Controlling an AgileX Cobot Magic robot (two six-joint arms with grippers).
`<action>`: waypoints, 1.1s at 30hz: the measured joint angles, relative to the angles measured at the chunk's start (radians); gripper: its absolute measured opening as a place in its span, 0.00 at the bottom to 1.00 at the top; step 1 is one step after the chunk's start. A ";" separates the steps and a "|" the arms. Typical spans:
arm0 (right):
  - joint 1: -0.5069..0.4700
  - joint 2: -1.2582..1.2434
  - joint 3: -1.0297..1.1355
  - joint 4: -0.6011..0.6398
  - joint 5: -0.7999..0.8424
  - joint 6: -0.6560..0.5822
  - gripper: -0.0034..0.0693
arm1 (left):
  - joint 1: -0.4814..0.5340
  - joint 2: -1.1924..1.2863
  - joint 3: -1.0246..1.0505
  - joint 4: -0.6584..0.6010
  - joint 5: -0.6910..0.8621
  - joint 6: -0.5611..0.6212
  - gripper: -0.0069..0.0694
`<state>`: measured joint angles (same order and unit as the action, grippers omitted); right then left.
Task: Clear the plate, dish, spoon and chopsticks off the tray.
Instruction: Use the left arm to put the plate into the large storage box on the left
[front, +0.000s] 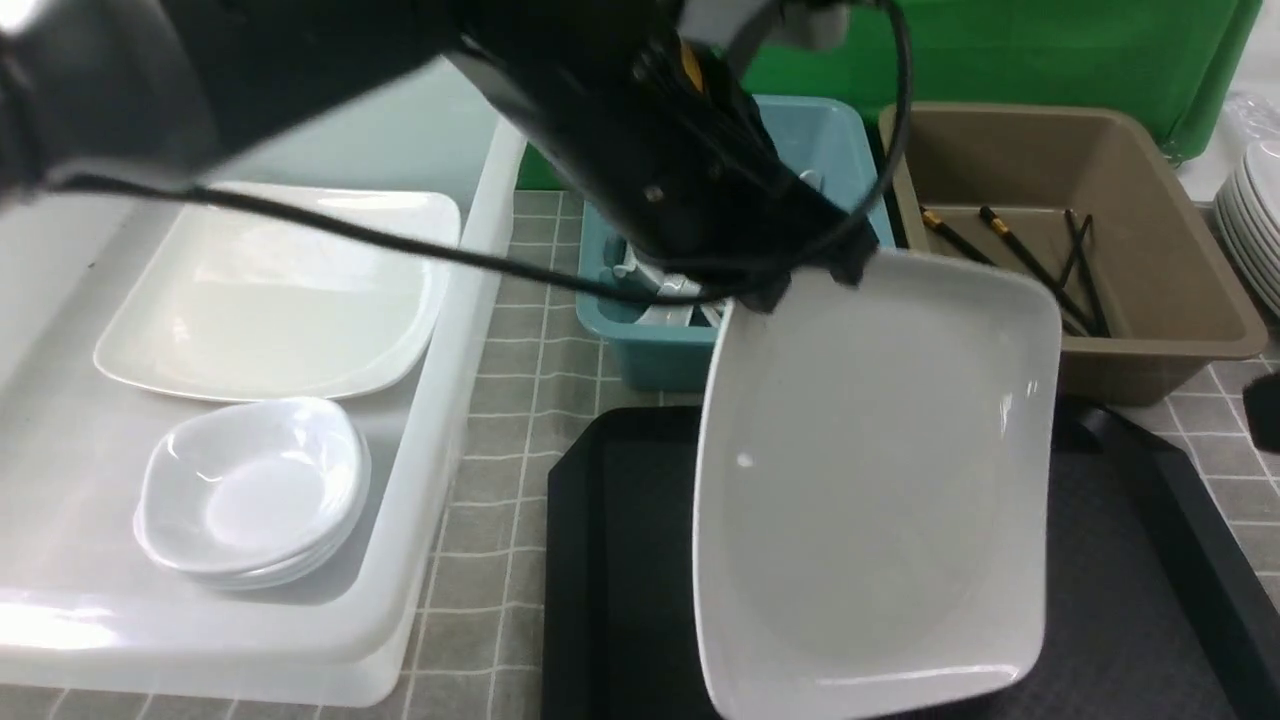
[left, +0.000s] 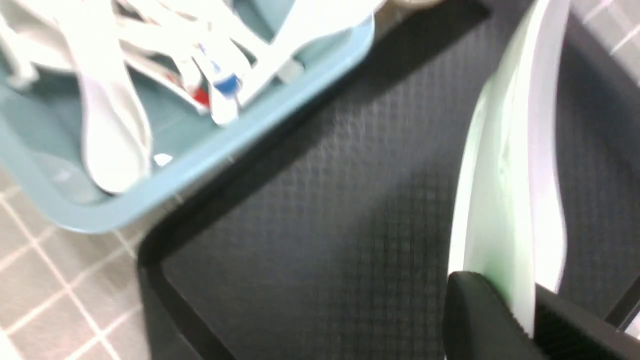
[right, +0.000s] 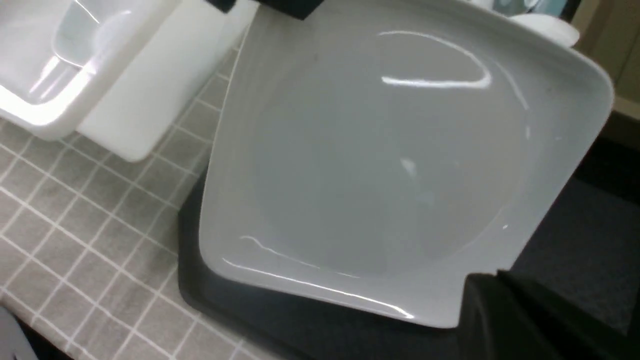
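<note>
The plate (front: 870, 480) looks like the last piece left to clear. The left claw (front: 798, 283) pinches its far rim and holds it tilted above the tray (front: 620, 560), whose visible parts are bare. Chopsticks (front: 1030, 262) lie in the brown tub (front: 1160, 330), spoons (left: 110, 130) in the teal tub (front: 650, 350), and dishes (front: 250, 490) are stacked in the bin (front: 450, 420) beside another plate (front: 280, 290). The bin's wall and the teal tub crowd any path left. The right claw (right: 505, 320), pressed together, sits just beside the plate's near corner.

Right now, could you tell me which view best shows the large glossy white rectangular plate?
Front view: the plate shows nearly whole, tilted over the black plastic tray. Right wrist view hides a corner; left wrist view shows only its clamped rim edge-on.
</note>
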<state>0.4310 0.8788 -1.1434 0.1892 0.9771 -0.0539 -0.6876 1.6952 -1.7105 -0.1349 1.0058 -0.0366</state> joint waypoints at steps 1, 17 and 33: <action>0.000 0.012 -0.014 0.015 0.002 -0.015 0.08 | 0.014 -0.010 -0.016 -0.008 0.006 0.000 0.13; 0.163 0.376 -0.431 0.088 0.013 -0.120 0.08 | 0.714 -0.155 -0.052 -0.388 0.035 0.165 0.13; 0.360 0.807 -0.782 -0.013 -0.095 -0.072 0.08 | 1.168 -0.156 0.487 -0.831 -0.403 0.429 0.13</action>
<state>0.7907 1.6859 -1.9249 0.1765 0.8819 -0.1263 0.4803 1.5387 -1.2237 -0.9657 0.6032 0.3926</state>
